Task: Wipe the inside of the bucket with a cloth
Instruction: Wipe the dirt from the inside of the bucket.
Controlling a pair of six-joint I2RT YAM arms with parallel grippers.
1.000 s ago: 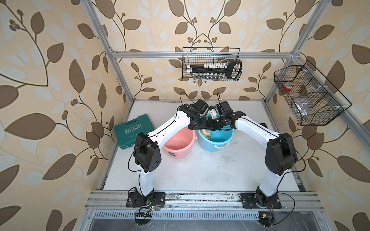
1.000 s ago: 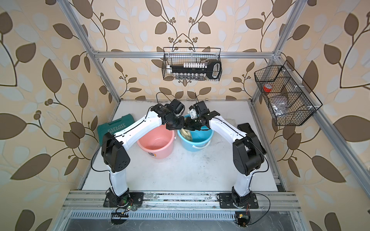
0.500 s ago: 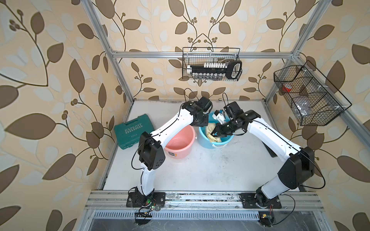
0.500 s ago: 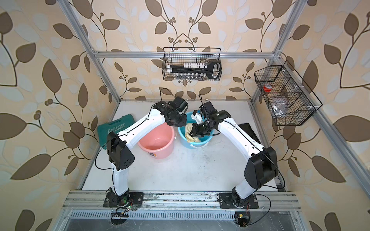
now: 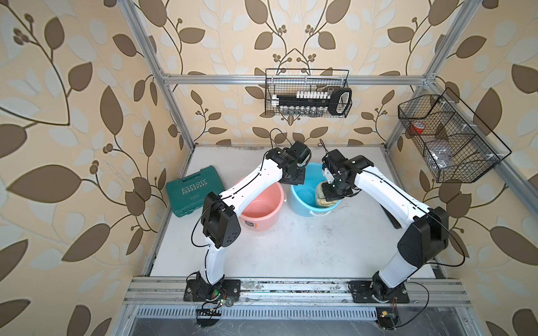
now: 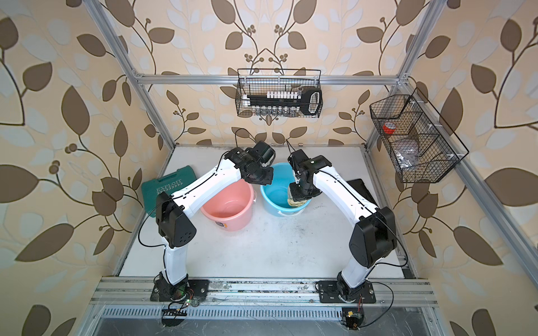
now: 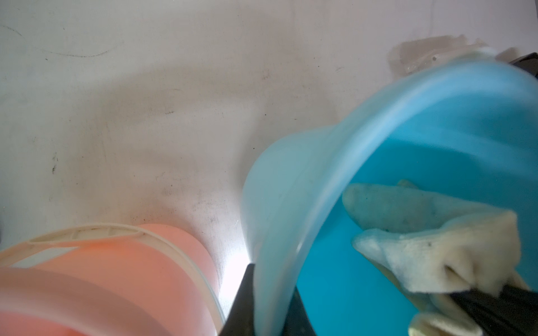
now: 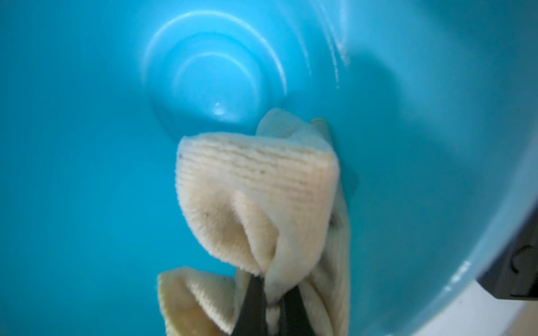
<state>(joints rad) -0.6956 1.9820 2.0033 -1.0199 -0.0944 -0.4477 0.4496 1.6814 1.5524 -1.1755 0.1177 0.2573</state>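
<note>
left end effector [image 7: 270, 283] clamped on blue bucket [image 7: 291, 180] rim, right end effector [image 8: 272, 293] pinching cloth [image 8: 256, 174] inside

Right gripper [image 8: 273, 307] draws away from left gripper [image 5: 296, 179] and sinks deeper into blue bucket [image 5: 302, 200]. Cloth [image 5: 321, 200] goes with it, from left side to right inner wall. Right elbow swings outward.

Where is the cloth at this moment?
In both top views the cloth is inside the blue bucket, on the side nearest the right arm, pinched by the right end effector.
</note>
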